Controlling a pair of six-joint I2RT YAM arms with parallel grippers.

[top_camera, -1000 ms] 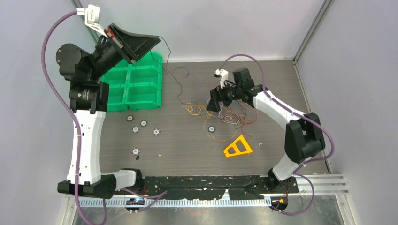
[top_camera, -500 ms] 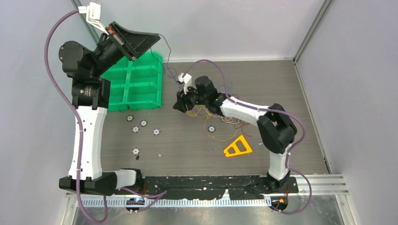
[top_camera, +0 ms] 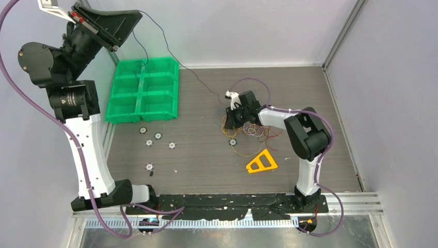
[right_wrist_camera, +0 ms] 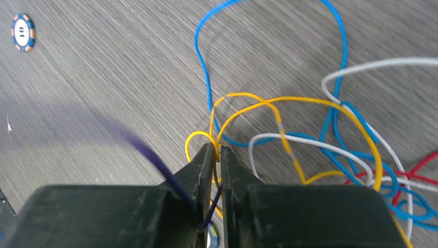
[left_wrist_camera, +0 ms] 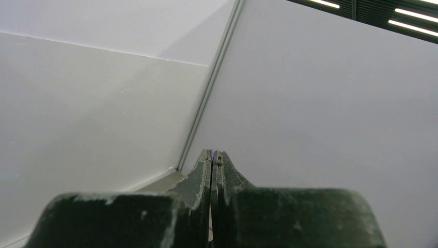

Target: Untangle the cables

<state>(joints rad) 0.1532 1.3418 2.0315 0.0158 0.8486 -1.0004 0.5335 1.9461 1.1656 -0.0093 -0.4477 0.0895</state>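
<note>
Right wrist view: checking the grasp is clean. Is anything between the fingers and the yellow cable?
Nothing visible: the right gripper pinches the yellow cable. A dark cable also runs through the gap.

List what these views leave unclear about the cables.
- Top view: the right gripper covers where it meets the tangle.
- Right wrist view: the dark cable is motion-blurred; the fingers hide whether it or the yellow cable is pinched.
- Left wrist view: the left gripper shows only a sliver of cable between shut jaws.

Likely a robotics lab, white-walled cell (top_camera: 258, 31), green sorting bin (top_camera: 140, 94)
</note>
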